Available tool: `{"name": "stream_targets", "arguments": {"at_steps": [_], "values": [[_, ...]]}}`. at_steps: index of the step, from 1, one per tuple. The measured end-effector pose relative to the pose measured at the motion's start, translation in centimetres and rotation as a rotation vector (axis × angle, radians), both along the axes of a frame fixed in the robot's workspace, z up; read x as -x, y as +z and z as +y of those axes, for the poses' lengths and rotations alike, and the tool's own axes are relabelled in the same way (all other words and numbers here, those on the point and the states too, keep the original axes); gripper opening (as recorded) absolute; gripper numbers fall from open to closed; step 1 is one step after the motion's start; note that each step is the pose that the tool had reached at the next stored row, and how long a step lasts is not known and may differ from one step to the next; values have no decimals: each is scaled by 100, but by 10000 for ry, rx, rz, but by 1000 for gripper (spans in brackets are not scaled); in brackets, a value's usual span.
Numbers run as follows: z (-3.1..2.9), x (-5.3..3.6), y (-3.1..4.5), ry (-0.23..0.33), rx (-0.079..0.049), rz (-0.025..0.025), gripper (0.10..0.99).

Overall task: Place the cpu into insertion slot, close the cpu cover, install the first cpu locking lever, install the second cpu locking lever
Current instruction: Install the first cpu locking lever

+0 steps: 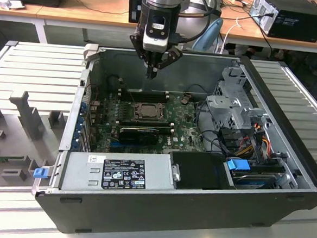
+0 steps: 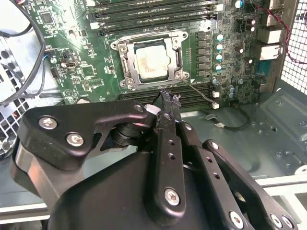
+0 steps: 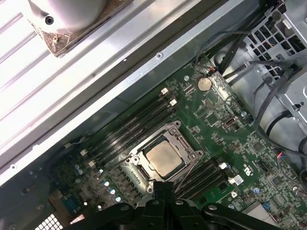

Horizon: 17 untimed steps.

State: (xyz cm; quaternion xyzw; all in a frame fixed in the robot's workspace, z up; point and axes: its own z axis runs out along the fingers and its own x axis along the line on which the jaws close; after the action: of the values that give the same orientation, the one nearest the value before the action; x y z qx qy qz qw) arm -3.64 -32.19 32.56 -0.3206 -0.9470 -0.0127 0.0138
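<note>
The cpu (image 2: 152, 61) lies flat in the insertion slot (image 2: 117, 45) on the green board, its dull metal top facing up. The cpu cover (image 2: 176, 56) is down around it as a silver frame. A thin wire lever (image 2: 199, 91) runs from the slot's corner out over the memory slots. My gripper (image 2: 169, 98) hangs above the board beside the slot, fingers pressed together, holding nothing. In the exterior view the gripper (image 1: 151, 72) is over the case's back part, above the cpu (image 1: 146, 110). The first wrist view has the cpu (image 3: 163, 158) just beyond the fingers (image 3: 163, 191).
The open computer case (image 1: 302, 162) walls in the board. A power supply (image 1: 119, 173) sits at the front, a drive cage (image 1: 233, 105) with cables on the exterior view's right. Black memory slots (image 2: 153, 14) flank the socket. A grey ribbed table (image 1: 36, 72) surrounds the case.
</note>
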Motion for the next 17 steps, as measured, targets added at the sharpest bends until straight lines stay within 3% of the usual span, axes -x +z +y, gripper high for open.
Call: {"name": "stream_targets", "arguments": {"at_steps": [4,17], "values": [[0,0,0,547,0,0,106],[0,0,0,1613,5,0,106]]}}
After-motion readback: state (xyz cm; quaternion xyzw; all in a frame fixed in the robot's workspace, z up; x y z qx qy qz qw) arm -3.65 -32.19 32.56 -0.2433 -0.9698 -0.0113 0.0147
